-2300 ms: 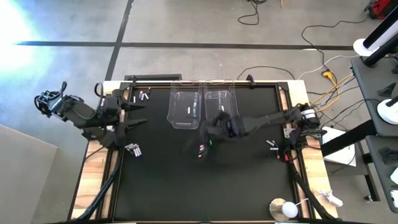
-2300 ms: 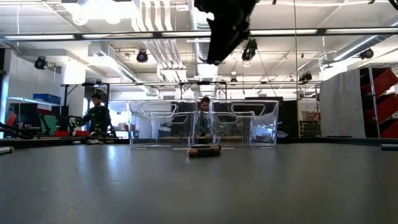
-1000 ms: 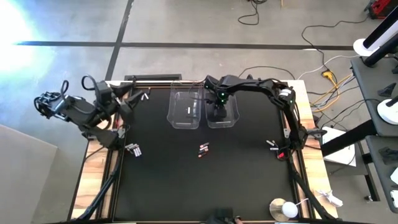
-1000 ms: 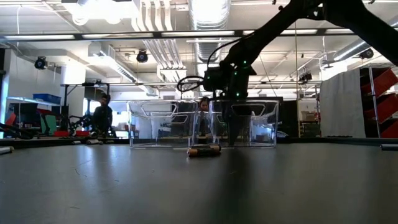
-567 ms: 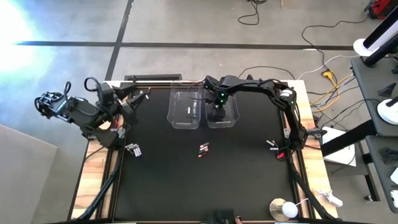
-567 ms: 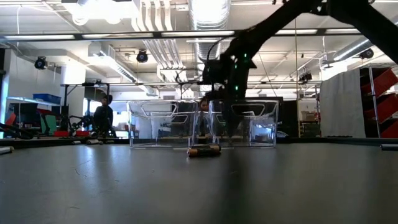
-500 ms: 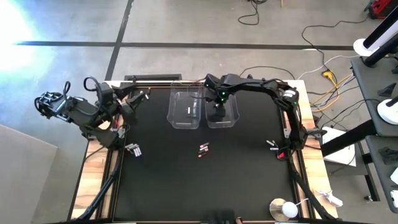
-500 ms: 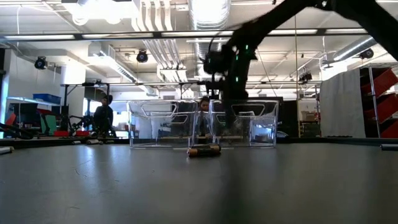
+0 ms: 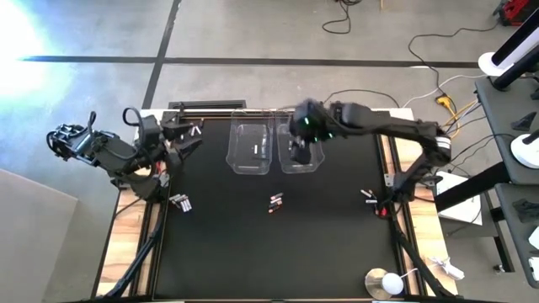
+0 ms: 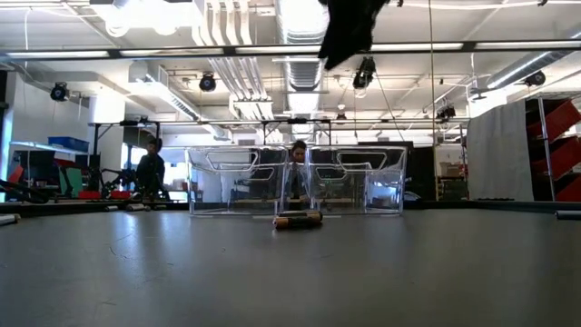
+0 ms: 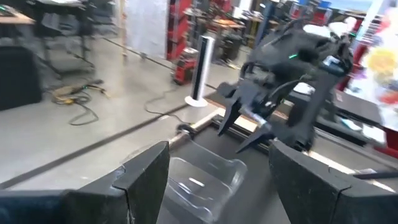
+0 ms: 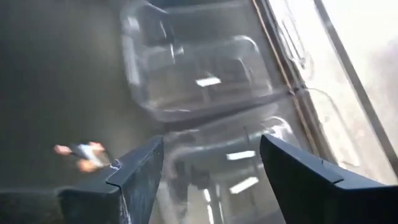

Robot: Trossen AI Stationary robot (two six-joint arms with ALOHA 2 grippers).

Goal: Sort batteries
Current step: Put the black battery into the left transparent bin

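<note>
— Where are the batteries (image 9: 275,202)?

— Spread over the black worktop (image 9: 253,252) in small groups. One group of three lies near the middle, in front of the two clear tubs; in the low view it shows as a dark cluster (image 10: 299,219) lying flat just ahead of them. A second group (image 9: 180,202) sits near the left edge, a third (image 9: 195,129) at the far left corner, and a fourth (image 9: 370,198) by the right edge.

— And the tubs?

— Side by side at the far end of the worktop, touching or nearly so: the left tub (image 9: 238,160) and the right tub (image 9: 313,162). Each shows a pale streak inside. I cannot tell whether that is a battery or a glint.

— What is the right arm (image 9: 379,124) doing?

— It reaches in from the right, with the right jaws raised over the right tub. Its wrist view shows both fingers (image 12: 134,180) well apart with nothing between them: released, empty.

— The left arm (image 9: 109,151)?

— It is folded at the worktop's left edge, and the left jaws point toward the far left corner group. They are spread wide too, holding nothing.

— Anyone around?

— Two people in the room beyond, one (image 10: 150,168) at the left and one (image 10: 297,168) seen behind the tubs.
</note>
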